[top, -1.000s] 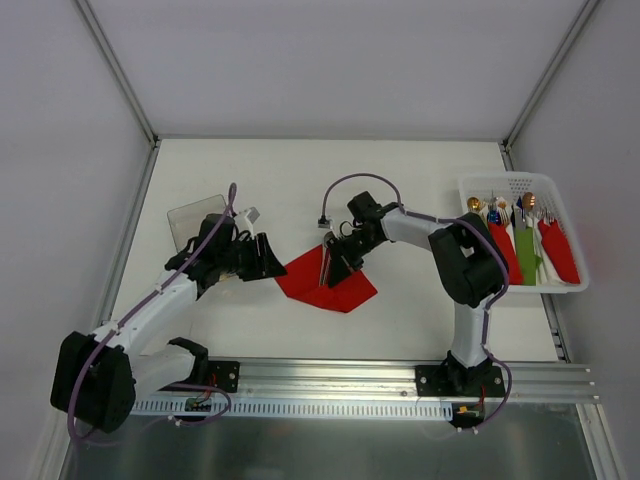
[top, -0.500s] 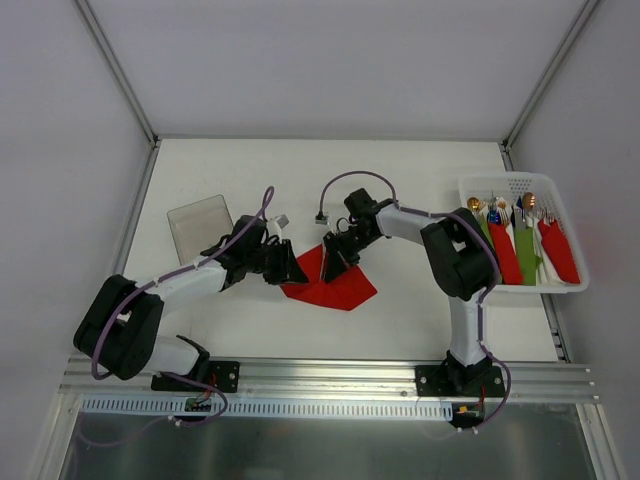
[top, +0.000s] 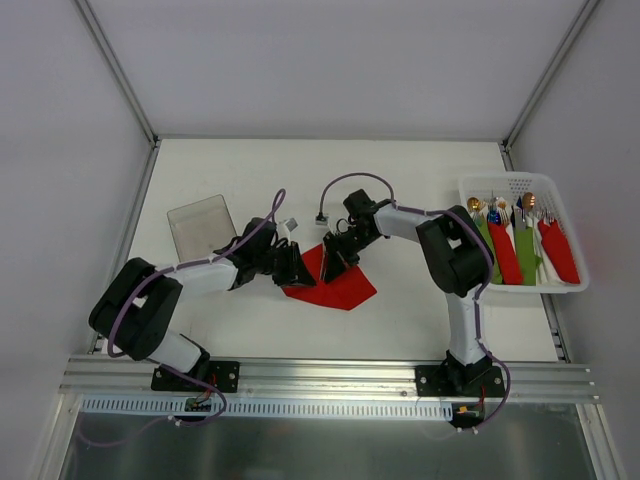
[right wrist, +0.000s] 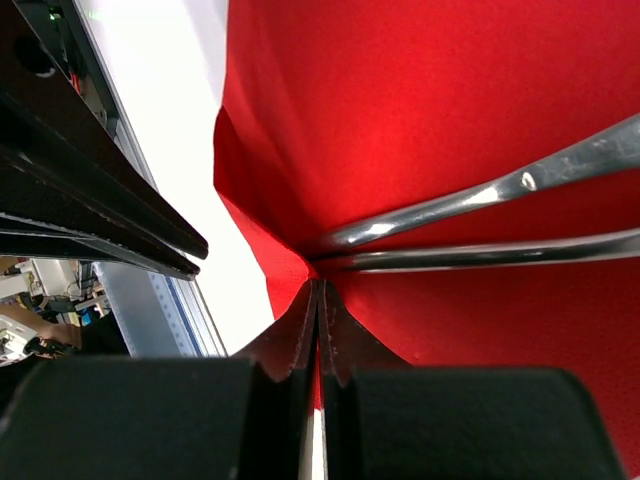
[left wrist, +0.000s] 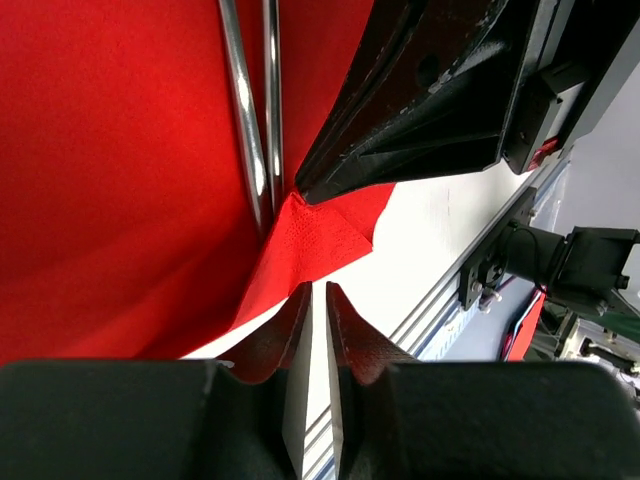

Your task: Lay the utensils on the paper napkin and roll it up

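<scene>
A clear container [top: 200,225] sits toward the left edge of the worktop [top: 300,170]. Just right of it the left arm reaches across, and the left gripper [left wrist: 317,293] is low at the left edge of the red napkin [top: 345,288]. Its jaws are drawn nearly together, with only a thin slit of white between them. Their tips are right at a folded-up flap of the paper, though the wrist view is too close to tell whether they actually pinch it. The napkin lies partly folded about midway between the left and right edges, somewhat nearer the near edge. On it lie the utensils [left wrist: 247,110], two slim silver handles side by side whose ends run to a raised crease in the paper. The right gripper [right wrist: 318,288] comes down on that crease from the far right, jaws closed tight on a pinch of napkin beside the handle ends. The two grippers are close together, tips facing. At the right edge stands a white basket [top: 520,183] holding rolled bundles [top: 505,255] in red, green and white.
</scene>
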You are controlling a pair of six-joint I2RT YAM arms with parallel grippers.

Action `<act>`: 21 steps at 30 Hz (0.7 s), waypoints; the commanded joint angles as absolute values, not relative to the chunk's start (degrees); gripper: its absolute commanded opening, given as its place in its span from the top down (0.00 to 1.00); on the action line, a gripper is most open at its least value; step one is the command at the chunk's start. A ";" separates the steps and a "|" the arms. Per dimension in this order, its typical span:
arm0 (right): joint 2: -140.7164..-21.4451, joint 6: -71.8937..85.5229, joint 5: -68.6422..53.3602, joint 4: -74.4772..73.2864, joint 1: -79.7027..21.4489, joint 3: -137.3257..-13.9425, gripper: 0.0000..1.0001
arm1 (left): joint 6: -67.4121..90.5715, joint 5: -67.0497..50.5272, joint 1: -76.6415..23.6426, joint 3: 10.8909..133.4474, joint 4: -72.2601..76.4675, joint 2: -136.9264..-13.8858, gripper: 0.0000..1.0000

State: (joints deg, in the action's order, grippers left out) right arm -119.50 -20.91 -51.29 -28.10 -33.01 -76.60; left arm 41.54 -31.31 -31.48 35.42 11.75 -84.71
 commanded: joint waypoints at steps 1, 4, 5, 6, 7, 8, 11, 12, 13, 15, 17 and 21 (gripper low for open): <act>-119.97 -20.04 -51.68 -28.30 -32.52 -78.57 1.00 | 42.36 -33.05 -32.08 35.24 14.94 -86.13 0.90; -120.32 -19.78 -51.85 -28.48 -32.43 -78.92 1.00 | 42.89 -33.31 -32.52 35.42 15.55 -86.48 0.92; -120.41 -19.69 -51.94 -28.48 -32.34 -78.84 1.00 | 42.98 -33.40 -32.61 35.51 15.56 -86.66 0.93; -120.41 -19.77 -51.94 -28.56 -32.34 -78.92 1.00 | 42.98 -33.40 -32.61 35.59 15.64 -86.83 0.94; -120.41 -19.69 -51.86 -28.48 -32.34 -78.93 1.00 | 43.07 -33.22 -32.69 35.60 15.56 -87.01 0.94; -120.50 -19.69 -51.86 -28.48 -32.34 -79.01 1.00 | 43.15 -33.14 -32.70 35.51 15.56 -87.62 0.94; -120.59 -19.51 -51.94 -28.56 -32.26 -79.28 1.00 | 43.42 -32.70 -32.70 35.33 15.38 -89.11 0.96; -120.76 -19.42 -51.94 -28.56 -32.34 -79.36 1.00 | 43.59 -32.70 -32.70 35.33 15.38 -89.64 0.97; -120.85 -19.34 -51.94 -28.56 -32.26 -79.54 1.00 | 43.85 -32.70 -32.70 35.33 15.47 -90.43 0.98; -121.02 -19.42 -51.94 -28.83 -32.34 -80.15 1.00 | 44.56 -32.34 -32.70 35.33 15.47 -91.40 0.99; -121.11 -19.42 -51.86 -29.18 -32.26 -80.51 1.00 | 45.26 -31.64 -32.78 35.16 15.47 -92.55 1.00; -121.20 -19.69 -51.59 -29.62 -32.17 -80.86 1.00 | 46.49 -30.24 -32.70 34.72 15.12 -94.04 1.00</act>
State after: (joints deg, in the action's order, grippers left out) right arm -120.73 -19.75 -51.29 -28.51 -32.58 -78.76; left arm 44.77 -31.70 -32.29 35.40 14.26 -93.32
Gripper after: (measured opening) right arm 0.006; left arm 0.004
